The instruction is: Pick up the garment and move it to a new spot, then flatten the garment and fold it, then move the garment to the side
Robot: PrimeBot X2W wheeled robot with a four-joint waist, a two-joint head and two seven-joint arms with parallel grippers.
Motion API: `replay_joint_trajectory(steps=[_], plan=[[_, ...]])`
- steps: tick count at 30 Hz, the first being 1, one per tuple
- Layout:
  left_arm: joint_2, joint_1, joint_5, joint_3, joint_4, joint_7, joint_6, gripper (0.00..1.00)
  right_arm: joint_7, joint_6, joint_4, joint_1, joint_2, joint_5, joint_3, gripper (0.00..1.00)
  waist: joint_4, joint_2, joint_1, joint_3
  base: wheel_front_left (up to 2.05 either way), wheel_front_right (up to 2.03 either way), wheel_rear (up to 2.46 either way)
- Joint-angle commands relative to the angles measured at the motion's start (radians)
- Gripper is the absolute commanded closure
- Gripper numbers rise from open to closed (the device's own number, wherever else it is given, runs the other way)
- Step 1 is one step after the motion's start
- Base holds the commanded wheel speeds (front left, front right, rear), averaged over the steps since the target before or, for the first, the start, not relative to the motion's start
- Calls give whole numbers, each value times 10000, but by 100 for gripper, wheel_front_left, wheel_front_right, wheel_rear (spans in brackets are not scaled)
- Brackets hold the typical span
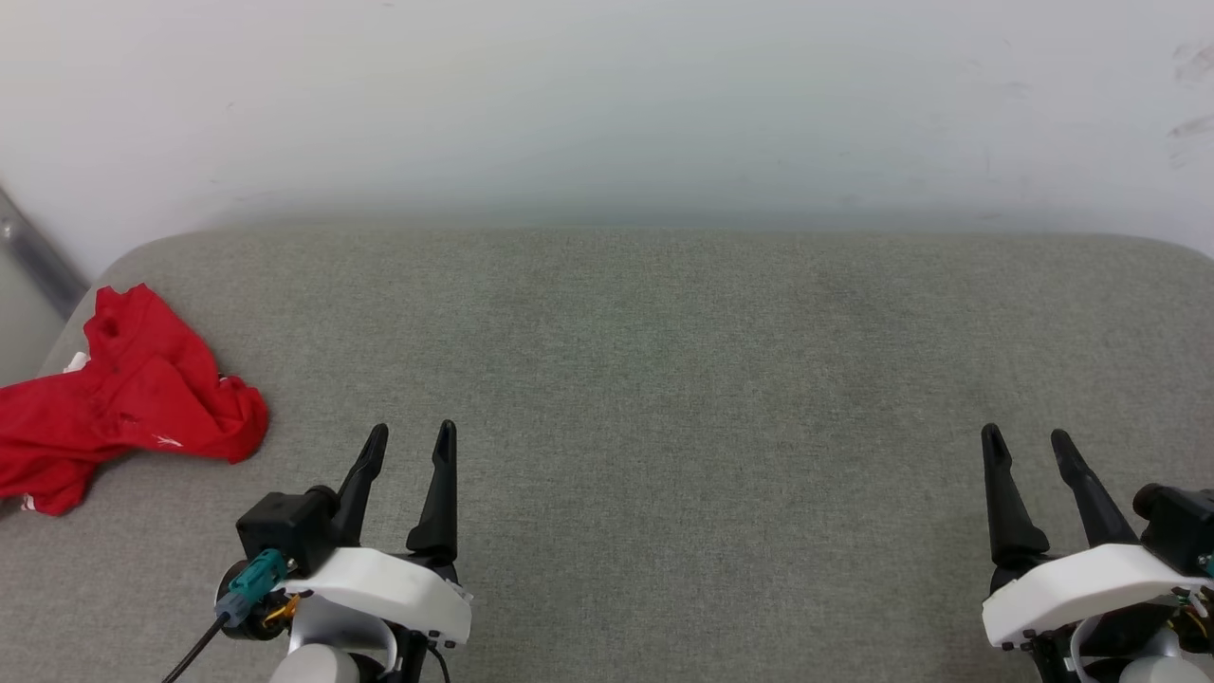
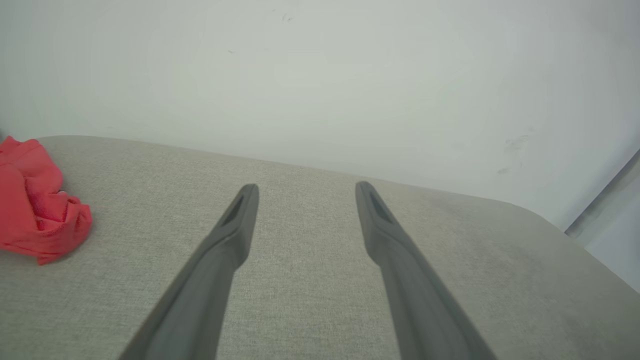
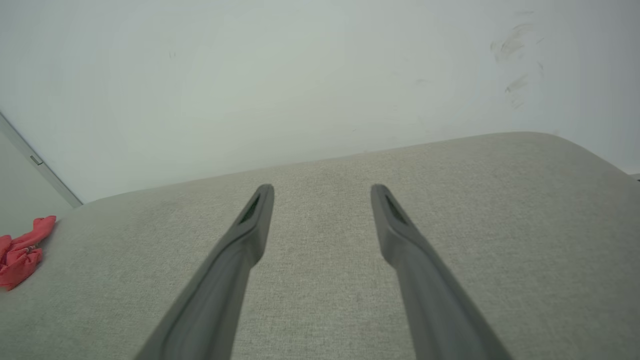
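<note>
**Garment.** The garment (image 1: pixel 123 398) lies crumpled in a red heap on the far-left part of the grey padded surface (image 1: pixel 664 379), reaching that surface's left edge. A little white trim shows at the rim of the heap (the cloth is bunched over itself, but a small white logo shows). It is neither flattened nor folded.

**Left gripper.** The left gripper (image 1: pixel 414 434) is positioned over the near-left part of the padded surface, with its fingers pointing toward the surface's far edge. The two dark fingers are spread apart, and bare surface shows in the gap. The garment sits near this gripper, closer to the surface's left edge, and is clear of both fingers.

**Right gripper.** The right gripper (image 1: pixel 1027 438) is positioned over the near-right part of the padded surface, pointing the same way. Its fingers are likewise spread, with bare surface in the gap. It is well apart from the garment, at the opposite side of the surface.

**Surroundings.** A pale wall (image 1: pixel 607 95) rises behind the surface's far edge, with faint dark scuffs above the far-right corner. A grey metal strip (image 1: pixel 38 256) runs diagonally beyond the far-left corner.
</note>
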Motion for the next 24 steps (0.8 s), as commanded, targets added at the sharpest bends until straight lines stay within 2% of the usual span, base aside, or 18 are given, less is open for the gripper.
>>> replay_joint_trajectory(steps=[1,24], plan=[[83,-233,300,-71,-33,-105,-25,0,-20,23,-132,60,9,-263,-13,0,8,0,-1,1,0,0,0],[-3,-319,1910,-204,473,-573,53,0,-222,25,-50,71,11,-1944,-231,0,135,0,-1,5,0,0,0]])
